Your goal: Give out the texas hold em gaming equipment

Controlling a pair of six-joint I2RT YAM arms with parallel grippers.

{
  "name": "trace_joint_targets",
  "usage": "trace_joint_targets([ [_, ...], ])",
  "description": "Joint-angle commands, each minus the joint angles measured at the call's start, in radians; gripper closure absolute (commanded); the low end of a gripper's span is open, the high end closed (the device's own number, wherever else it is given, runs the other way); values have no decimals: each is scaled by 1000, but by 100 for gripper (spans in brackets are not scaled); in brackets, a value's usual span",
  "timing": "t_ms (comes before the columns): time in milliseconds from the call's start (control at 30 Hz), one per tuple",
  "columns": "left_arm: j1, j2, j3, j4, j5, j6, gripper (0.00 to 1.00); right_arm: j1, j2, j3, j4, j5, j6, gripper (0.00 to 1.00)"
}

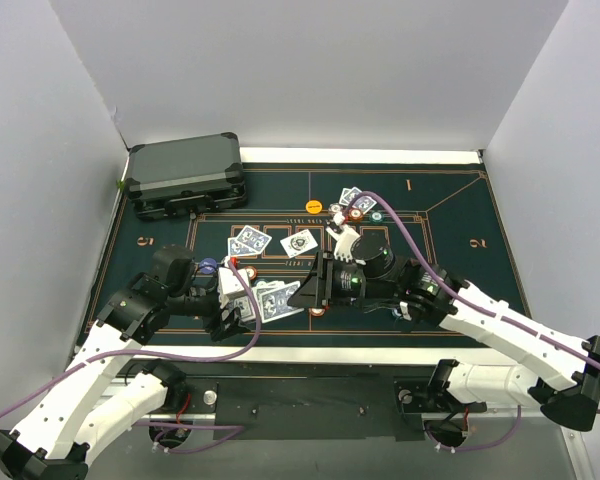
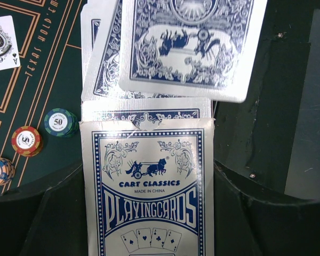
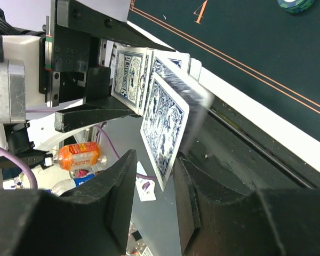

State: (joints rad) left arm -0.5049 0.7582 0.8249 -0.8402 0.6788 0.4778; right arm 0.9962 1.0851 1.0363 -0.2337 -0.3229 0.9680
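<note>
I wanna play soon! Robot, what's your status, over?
Left claw shut on card box. One card between fingers of right claw, grip unclear. Chips sit aside on mat; nothing in the way.

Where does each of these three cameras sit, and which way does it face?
Top external: above and behind, looking down on the green mat; left arm and right arm show.
Left wrist: on the left arm, looking past the left end effector at the card box it clamps.
Right wrist: on the right arm, facing the left arm; the right end effector flanks a blue-backed card.
Shared: both wrist views show cards fanning from the box.
</note>
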Motion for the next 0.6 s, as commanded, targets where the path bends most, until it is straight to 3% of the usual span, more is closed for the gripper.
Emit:
trace_joint_targets([
  [0, -1, -13, 20, 52, 34, -8, 100, -4, 10, 54, -61, -50, -35, 69],
  [200, -1, -16, 20, 47, 33, -8, 100, -8, 4, 54, -130, -50, -52, 68],
  [567, -1, -8, 23, 53, 34, -15, 100, -5, -1, -21, -73, -30, -28, 66],
])
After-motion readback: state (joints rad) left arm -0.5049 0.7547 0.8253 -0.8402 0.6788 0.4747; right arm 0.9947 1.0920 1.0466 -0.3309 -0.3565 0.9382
